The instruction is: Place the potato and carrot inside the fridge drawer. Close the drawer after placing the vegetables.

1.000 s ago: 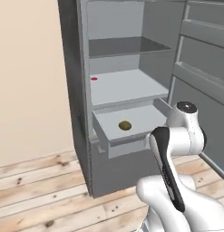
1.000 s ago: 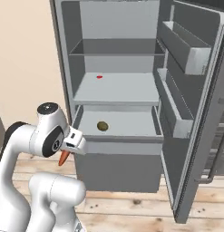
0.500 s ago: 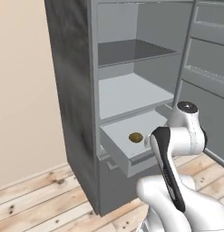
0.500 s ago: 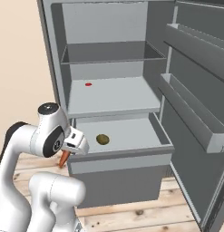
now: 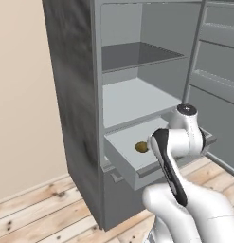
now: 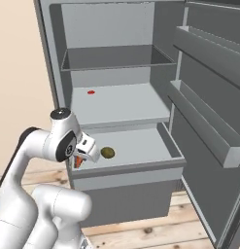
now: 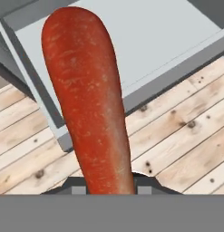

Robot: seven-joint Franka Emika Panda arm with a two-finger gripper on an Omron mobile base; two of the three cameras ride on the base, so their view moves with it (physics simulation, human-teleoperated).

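Observation:
My gripper [image 7: 109,186] is shut on the red-orange carrot [image 7: 88,99], which stands straight up out of the jaws in the hand view. From the right base view the gripper [image 6: 80,157] hangs at the front left corner of the fridge drawer [image 6: 126,170], and the carrot [image 6: 77,162] points down beside the drawer's front wall. The olive-brown potato [image 6: 107,152] lies inside the pulled-out drawer, left of its middle. In the left base view the potato [image 5: 141,147] rests in the drawer [image 5: 121,163] just left of my forearm. Beyond the carrot I see the drawer's front rim [image 7: 177,68].
The fridge [image 5: 73,95] stands open, its door with narrow bins [image 6: 214,121] swung out to the right. A small red mark [image 6: 91,91] sits on the shelf above the drawer. A taller grey panel [image 6: 126,199] lies below the drawer. Wooden floor [image 7: 186,136] spreads underneath.
The whole picture has shifted and the fridge looms larger, so the base has driven closer. The arm has reached a little forward with the carrot held. The potato stays in the drawer.

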